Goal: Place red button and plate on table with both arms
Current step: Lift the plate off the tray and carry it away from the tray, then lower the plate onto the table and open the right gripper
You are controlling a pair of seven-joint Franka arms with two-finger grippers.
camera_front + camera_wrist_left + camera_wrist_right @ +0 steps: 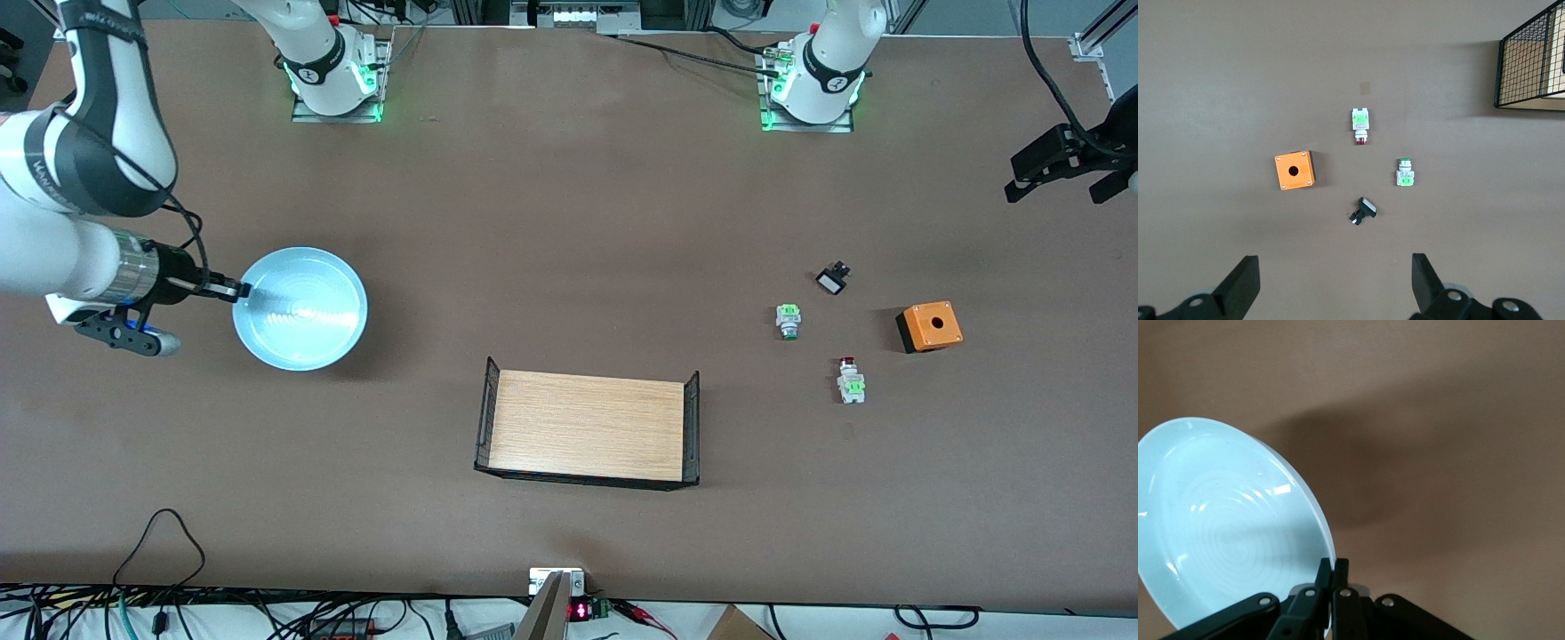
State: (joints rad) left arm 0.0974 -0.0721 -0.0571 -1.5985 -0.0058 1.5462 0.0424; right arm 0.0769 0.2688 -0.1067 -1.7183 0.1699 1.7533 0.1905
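The pale blue plate (pixel 300 308) is toward the right arm's end of the table. My right gripper (pixel 238 290) is shut on its rim and holds it tilted well above the table (pixel 569 222). The right wrist view shows the plate (pixel 1225 527) at a tilt between that gripper's (pixel 1333 565) closed fingers, with its shadow on the table below. The red button (pixel 850 380) lies on its side on the table toward the left arm's end. My left gripper (pixel 1058 188) is open and empty, up in the air over that end. In the left wrist view the red button (pixel 1360 125) lies well apart from this gripper (pixel 1335 267).
Near the red button lie a green-capped switch (pixel 788 320), a small black-and-white part (pixel 833 279) and an orange box with a round hole (pixel 930 326). A light-wood tray with black mesh ends (pixel 589 427) stands mid-table, nearer the front camera. Cables run along the table's front edge.
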